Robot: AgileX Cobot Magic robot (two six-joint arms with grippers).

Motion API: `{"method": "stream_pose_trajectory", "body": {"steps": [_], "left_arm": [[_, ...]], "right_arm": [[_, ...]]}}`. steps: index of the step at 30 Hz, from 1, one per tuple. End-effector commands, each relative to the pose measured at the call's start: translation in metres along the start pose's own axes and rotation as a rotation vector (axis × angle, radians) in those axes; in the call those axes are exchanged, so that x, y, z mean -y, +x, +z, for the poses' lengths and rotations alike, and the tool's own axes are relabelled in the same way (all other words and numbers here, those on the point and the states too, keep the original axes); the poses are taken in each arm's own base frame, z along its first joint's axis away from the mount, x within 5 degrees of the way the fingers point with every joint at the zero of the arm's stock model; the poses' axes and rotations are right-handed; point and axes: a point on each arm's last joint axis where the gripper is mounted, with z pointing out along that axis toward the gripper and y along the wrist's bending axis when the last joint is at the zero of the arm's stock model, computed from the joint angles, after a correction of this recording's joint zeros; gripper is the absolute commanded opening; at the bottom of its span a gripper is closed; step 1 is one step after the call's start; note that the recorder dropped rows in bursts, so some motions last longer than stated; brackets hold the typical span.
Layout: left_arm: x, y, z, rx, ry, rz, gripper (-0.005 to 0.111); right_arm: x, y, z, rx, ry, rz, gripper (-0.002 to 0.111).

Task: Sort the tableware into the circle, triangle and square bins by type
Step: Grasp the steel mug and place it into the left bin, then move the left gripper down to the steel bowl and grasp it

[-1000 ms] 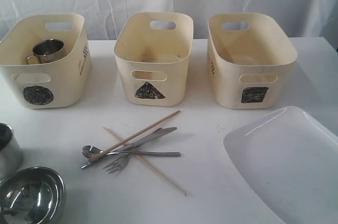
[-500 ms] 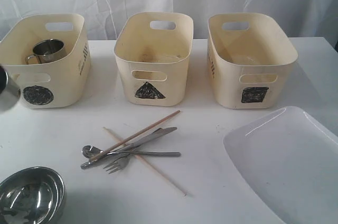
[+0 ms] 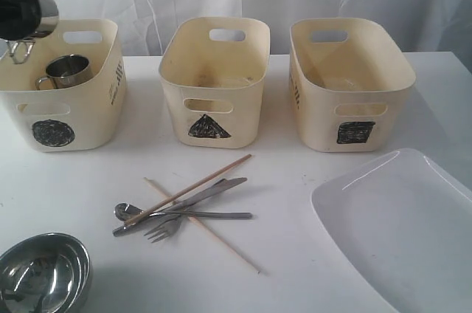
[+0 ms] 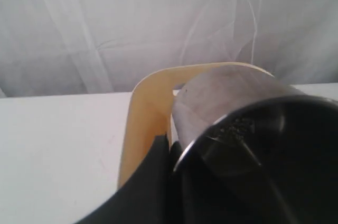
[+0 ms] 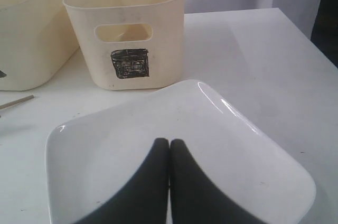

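**A:** Left gripper [image 4: 171, 155] first. Its jaws are pinched narrow on the thin wall of a steel mug [image 4: 222, 94], with one black finger [image 4: 150, 182] outside the rim. The other finger is lost in the dark interior.

**B:** And the mug hangs tilted, high over the left side of the circle bin [image 3: 81, 121], loop handle [image 3: 16, 49] dangling underneath. It has a mirror-bright band and a shadowy mouth.

**A:** Stiff and tough, I'd say, and probably light while empty, but that polish looks slippery. A pinch on the wall could let it swivel (the handle might be the surer hold).

**B:** There's a second mug [image 3: 68, 69] upright in that bin, so expect a clank if this one drops onto it.

**A:** Right gripper [image 5: 169, 145]: fingers pressed together, nothing between them, poised over the white plate [image 5: 95, 145].

**B:** It's glossy, broad and rounded at the corners, lying flat on the table just in front of the square bin [image 5: 163, 49]. I'd call it the heavy, breakable one, and the raised rim is the place to grab it.

**A:** Further out, in front of the triangle bin [image 3: 243, 117], the chopsticks [image 3: 221, 171] lie crossed, one over and one under the knife [image 3: 221, 186], fork [image 3: 158, 233] and spoon [image 3: 124, 211].

**B:** They're thin, low and tangled, so they'll be fiddly to pick apart. The steel bowl [image 3: 44, 272] sits at the near left corner.
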Motion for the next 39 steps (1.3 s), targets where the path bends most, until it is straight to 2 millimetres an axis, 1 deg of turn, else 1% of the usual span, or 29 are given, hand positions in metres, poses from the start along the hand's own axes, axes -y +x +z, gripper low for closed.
{"method": "stream_pose_trajectory", "body": {"steps": [1, 5, 10, 14, 16, 17, 19, 21, 22, 23, 25, 26, 29, 33, 35, 39], "left_arm": [[0.003, 0.002, 0.035, 0.138, 0.023, -0.019, 0.000], [0.004, 0.016, 0.061, 0.096, 0.024, -0.020, 0.000], [0.005, 0.019, 0.071, 0.145, 0.035, -0.050, 0.000], [0.005, 0.026, 0.077, 0.115, 0.035, -0.056, 0.002], [0.005, 0.030, 0.080, 0.105, 0.040, -0.052, 0.010], [0.006, 0.030, 0.080, 0.107, 0.046, -0.034, 0.017], [0.007, 0.030, 0.080, 0.109, 0.056, 0.000, 0.036], [0.008, 0.027, 0.080, 0.146, 0.062, -0.002, 0.055], [0.008, 0.024, 0.079, 0.174, 0.069, -0.032, 0.062], [0.008, 0.020, 0.078, 0.207, 0.079, -0.073, 0.069], [0.009, 0.013, 0.074, 0.269, 0.098, -0.140, 0.076], [0.009, 0.005, 0.070, 0.317, 0.110, -0.159, 0.079], [0.009, -0.008, 0.060, 0.380, 0.118, -0.153, 0.080], [0.011, -0.023, 0.044, 0.395, 0.128, -0.096, 0.080], [0.012, -0.033, 0.030, 0.374, 0.132, -0.041, 0.079], [0.010, -0.052, -0.006, 0.293, 0.093, 0.132, 0.075]], "right_arm": [[0.000, 0.000, 0.000, 0.007, -0.001, 0.001, 0.000], [0.000, 0.000, 0.000, 0.007, -0.001, 0.001, 0.000], [0.000, 0.000, 0.000, 0.007, -0.001, 0.001, 0.000], [0.000, 0.000, 0.000, 0.007, -0.001, 0.001, 0.000], [0.000, 0.000, 0.000, 0.007, -0.001, 0.001, 0.000], [0.000, 0.000, 0.000, 0.007, -0.001, 0.001, 0.000], [0.000, 0.000, 0.000, 0.007, -0.001, 0.001, 0.000], [0.000, 0.000, 0.000, 0.006, -0.002, 0.003, 0.000], [0.000, 0.000, 0.000, 0.006, -0.002, 0.003, 0.000], [0.000, 0.000, 0.000, 0.006, -0.002, 0.003, 0.000], [0.000, 0.000, 0.000, 0.007, -0.001, 0.001, 0.000], [0.000, 0.000, 0.000, 0.007, -0.001, 0.001, 0.000], [0.000, 0.000, 0.000, 0.007, -0.001, 0.001, 0.000], [0.000, 0.000, 0.000, 0.007, -0.001, 0.001, 0.000], [0.000, 0.000, 0.000, 0.007, -0.001, 0.001, 0.000], [0.000, 0.000, 0.000, 0.007, -0.001, 0.001, 0.000]]}}
